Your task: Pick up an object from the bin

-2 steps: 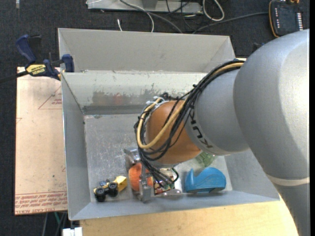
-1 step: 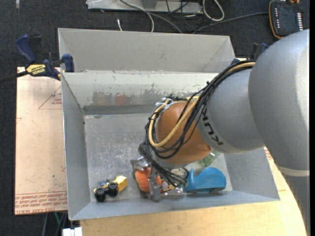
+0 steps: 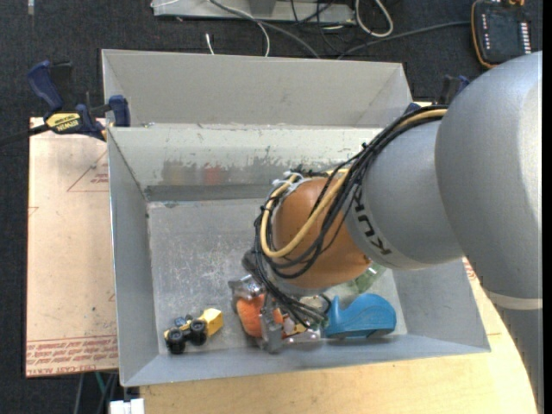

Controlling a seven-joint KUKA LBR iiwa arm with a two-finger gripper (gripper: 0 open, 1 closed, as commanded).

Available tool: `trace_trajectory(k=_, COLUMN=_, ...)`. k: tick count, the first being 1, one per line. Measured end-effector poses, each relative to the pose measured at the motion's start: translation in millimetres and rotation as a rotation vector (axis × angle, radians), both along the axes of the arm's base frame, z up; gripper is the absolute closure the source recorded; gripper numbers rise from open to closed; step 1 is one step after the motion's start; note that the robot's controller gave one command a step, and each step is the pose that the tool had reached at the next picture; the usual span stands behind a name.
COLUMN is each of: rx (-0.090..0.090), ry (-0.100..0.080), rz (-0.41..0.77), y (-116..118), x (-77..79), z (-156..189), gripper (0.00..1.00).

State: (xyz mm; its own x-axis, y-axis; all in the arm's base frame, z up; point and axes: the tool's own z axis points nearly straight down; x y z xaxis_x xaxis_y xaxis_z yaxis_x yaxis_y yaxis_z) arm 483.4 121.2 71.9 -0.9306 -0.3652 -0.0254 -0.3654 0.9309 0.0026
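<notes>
Grey metal bin [image 3: 129, 231], arm [image 3: 457, 188] in from the right and bent down into the front half. The wrist carries an orange cover [image 3: 315, 231] wrapped in looped black and yellow cables [image 3: 280, 231]; cover and cables hide much of the bin floor's middle. The tool [image 3: 272, 330] is low at the front wall, roughly centre, down at floor level. Cables and bracket crowd it, so whether it is apart, together or clamped on something cannot be told. The nearest thing is a small orange object [image 3: 247, 317], rounded, touching or just beside the tool's left side as seen, at front centre of the bin; whether it is gripped cannot be told, and its exact kind is unclear. Just on the tool's other side lies a blue toy [image 3: 366, 316], smooth and car-like in shape, near the front right corner and close against the front wall. A pale greenish bit [image 3: 371, 277] shows just above the blue toy, partly under the cover, too hidden to name. Well apart to the left, near the front left corner, sits a yellow-and-black toy vehicle [image 3: 194, 328] with dark wheels, on the floor and clear of the tool. The back and left parts of the floor are bare scratched metal.
</notes>
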Motion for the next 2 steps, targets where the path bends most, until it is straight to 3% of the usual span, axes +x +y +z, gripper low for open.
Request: trace_trajectory(k=2, rx=-0.003, ry=0.014, rz=-0.001, y=-1, x=-4.1, z=28, gripper=1.00)
